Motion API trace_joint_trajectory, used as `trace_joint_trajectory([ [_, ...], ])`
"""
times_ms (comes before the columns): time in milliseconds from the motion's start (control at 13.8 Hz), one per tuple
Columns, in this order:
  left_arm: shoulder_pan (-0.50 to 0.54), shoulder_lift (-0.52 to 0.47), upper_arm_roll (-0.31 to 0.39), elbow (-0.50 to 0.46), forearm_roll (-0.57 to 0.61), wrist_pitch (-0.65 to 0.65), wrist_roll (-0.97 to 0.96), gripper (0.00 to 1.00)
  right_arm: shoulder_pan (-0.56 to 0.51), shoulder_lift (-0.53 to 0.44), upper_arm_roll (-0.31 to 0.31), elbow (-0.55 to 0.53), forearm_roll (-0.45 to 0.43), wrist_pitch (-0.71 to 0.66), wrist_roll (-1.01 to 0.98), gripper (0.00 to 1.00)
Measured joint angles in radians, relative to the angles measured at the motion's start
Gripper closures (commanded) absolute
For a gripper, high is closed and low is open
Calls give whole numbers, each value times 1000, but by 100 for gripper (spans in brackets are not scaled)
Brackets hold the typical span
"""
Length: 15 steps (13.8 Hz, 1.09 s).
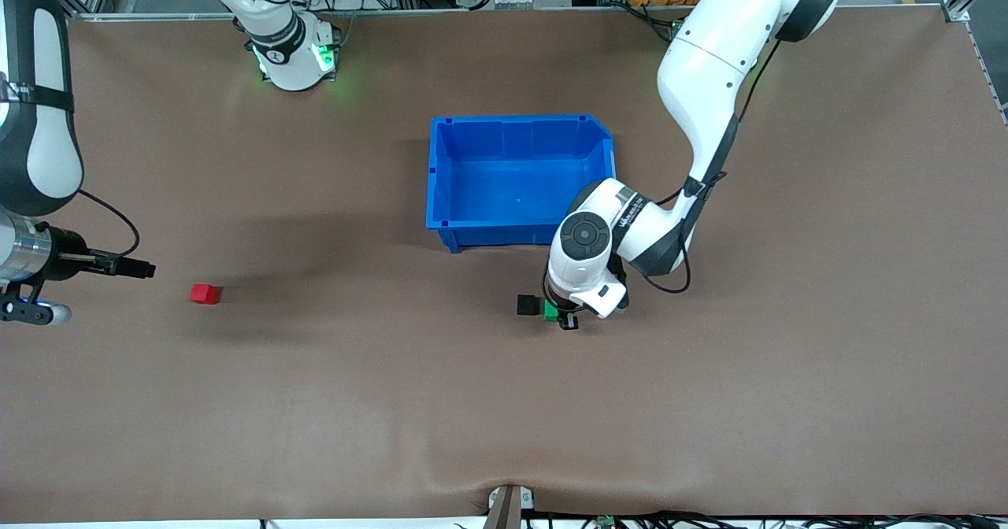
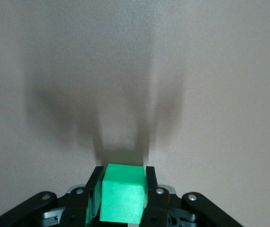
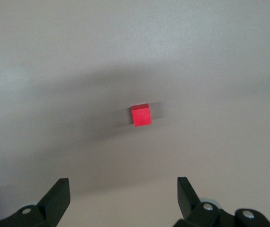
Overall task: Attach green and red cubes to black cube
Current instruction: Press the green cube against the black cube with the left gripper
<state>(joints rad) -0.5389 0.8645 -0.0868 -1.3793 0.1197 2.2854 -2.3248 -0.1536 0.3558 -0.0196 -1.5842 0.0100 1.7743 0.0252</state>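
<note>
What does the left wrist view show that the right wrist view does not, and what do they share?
Only the left wrist view shows the green cube, clamped in the left claw. Only the right wrist view shows the red cube, lying free on the table ahead of the open right claw. Both show bare brown table and the claw's own fingers; neither shows the black cube or the blue bin.

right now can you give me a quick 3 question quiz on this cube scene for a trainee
1. True or false: the left gripper is shut on the green cube.
2. Which cube lies alone toward the right arm's end of the table? A) black B) red C) green
3. Fill in: the right gripper hangs ____, fingers spread, with the red cube below it.

Key:
1. True; it sits beside the black cube.
2. B; the blue bin holds none.
3. open
</note>
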Motion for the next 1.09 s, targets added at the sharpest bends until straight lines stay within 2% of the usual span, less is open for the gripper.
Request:
trace_joint_trajectory([
  [1091, -35, 6, 1, 18, -29, -45, -1, 100, -1, 51, 0, -1, 0, 35, 0, 0],
])
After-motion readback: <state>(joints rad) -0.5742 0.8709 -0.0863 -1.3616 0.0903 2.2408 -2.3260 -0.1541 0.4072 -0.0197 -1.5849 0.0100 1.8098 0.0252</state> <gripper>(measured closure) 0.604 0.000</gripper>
